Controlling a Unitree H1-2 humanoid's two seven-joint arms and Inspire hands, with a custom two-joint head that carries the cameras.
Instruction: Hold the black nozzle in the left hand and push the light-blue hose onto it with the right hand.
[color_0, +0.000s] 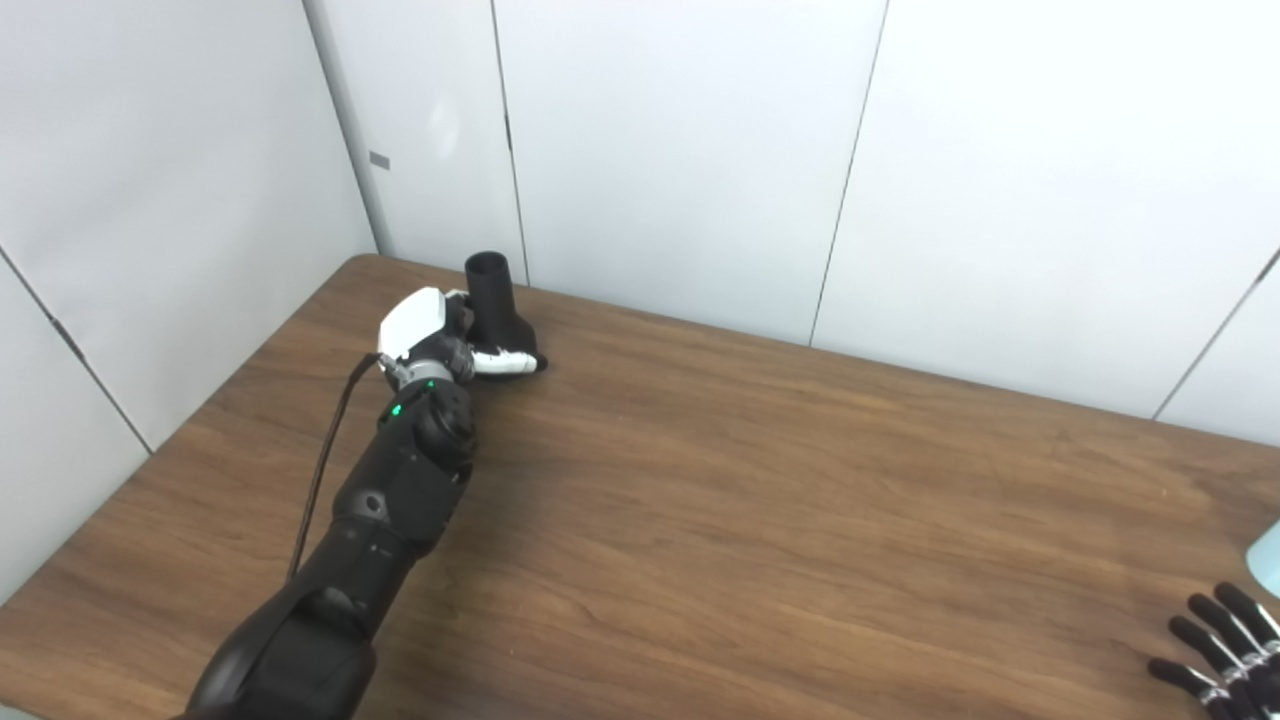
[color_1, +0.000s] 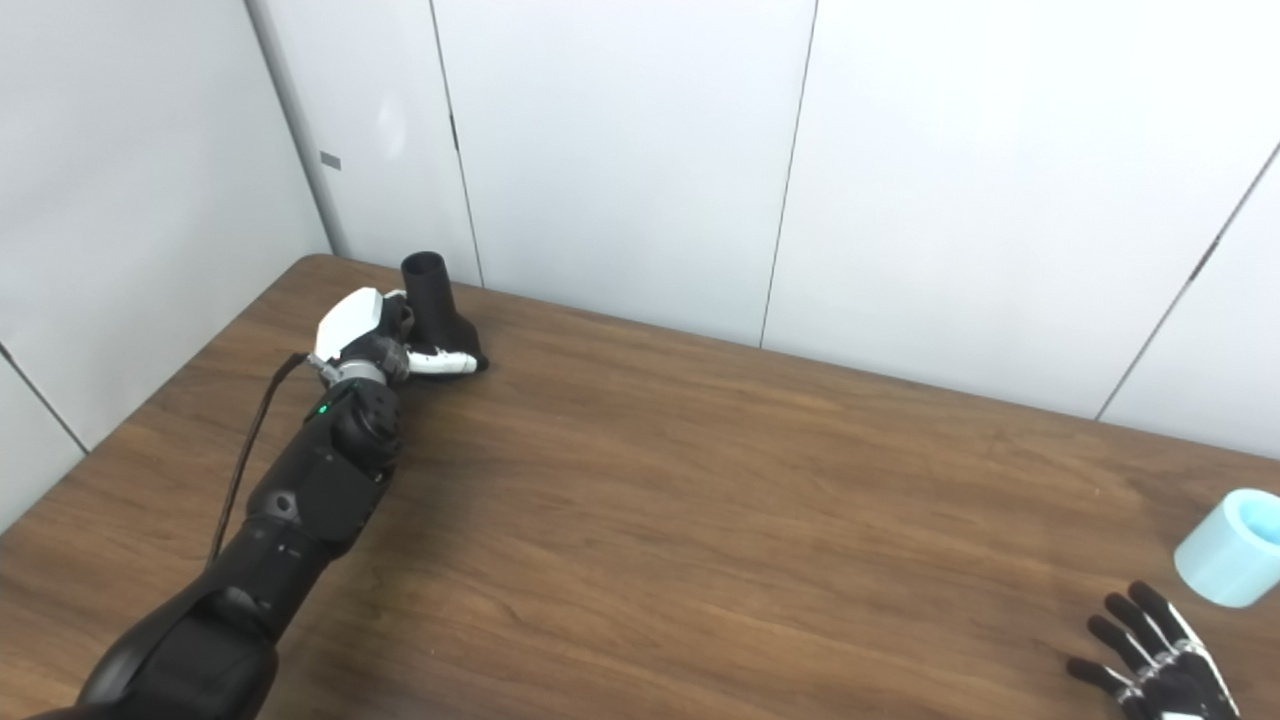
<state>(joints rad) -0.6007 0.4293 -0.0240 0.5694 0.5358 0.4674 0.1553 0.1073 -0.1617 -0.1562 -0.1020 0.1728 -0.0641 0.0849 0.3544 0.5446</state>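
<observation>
The black nozzle (color_0: 492, 295) stands upright on its flared base at the table's far left corner, its round opening facing up. My left hand (color_0: 432, 338) is wrapped round its lower part, with the white thumb lying across the front of the base and the fingers hidden behind. The light-blue hose (color_1: 1230, 548) is a short tube standing upright on the table at the far right edge. Just in front of it, my right hand (color_1: 1150, 662) rests low with its dark fingers spread, holding nothing and apart from the hose.
The wooden table (color_0: 760, 500) spans the view, and white wall panels (color_0: 680, 150) rise right behind its back edge and along its left side. A black cable (color_0: 325, 470) hangs beside my left forearm.
</observation>
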